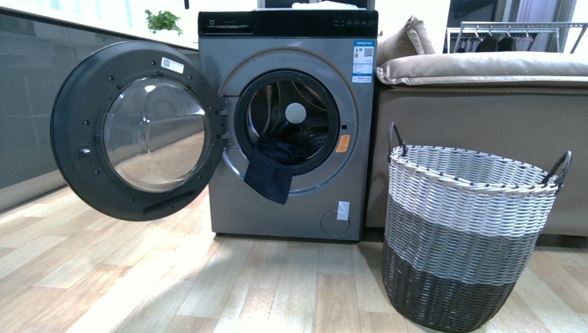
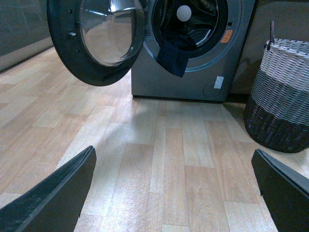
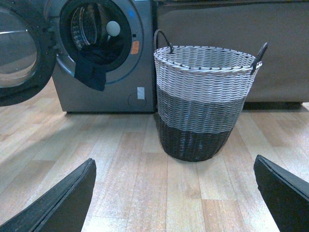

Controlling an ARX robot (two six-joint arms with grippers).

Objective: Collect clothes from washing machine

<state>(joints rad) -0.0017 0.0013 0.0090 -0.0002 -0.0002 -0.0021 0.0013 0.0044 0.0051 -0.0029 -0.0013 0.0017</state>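
The grey washing machine [image 1: 291,208] stands ahead with its round door [image 1: 135,128] swung wide open to the left. Dark navy clothes [image 1: 270,173] hang out of the drum opening over its lower rim; the same clothes [image 2: 174,54] [image 3: 91,73] show in both wrist views. My left gripper [image 2: 176,193] is open low over the wood floor, well short of the washing machine [image 2: 193,82]. Over the floor before the basket, my right gripper [image 3: 176,193] is open too. Nothing lies between either pair of fingers. Neither arm shows in the front view.
A grey-and-white woven basket [image 1: 471,229] [image 3: 205,104] with two dark handles stands right of the washer, in front of a beige sofa [image 1: 485,104]. The open door juts out over the floor on the left. Wood floor [image 1: 173,291] stretches between me and the machine.
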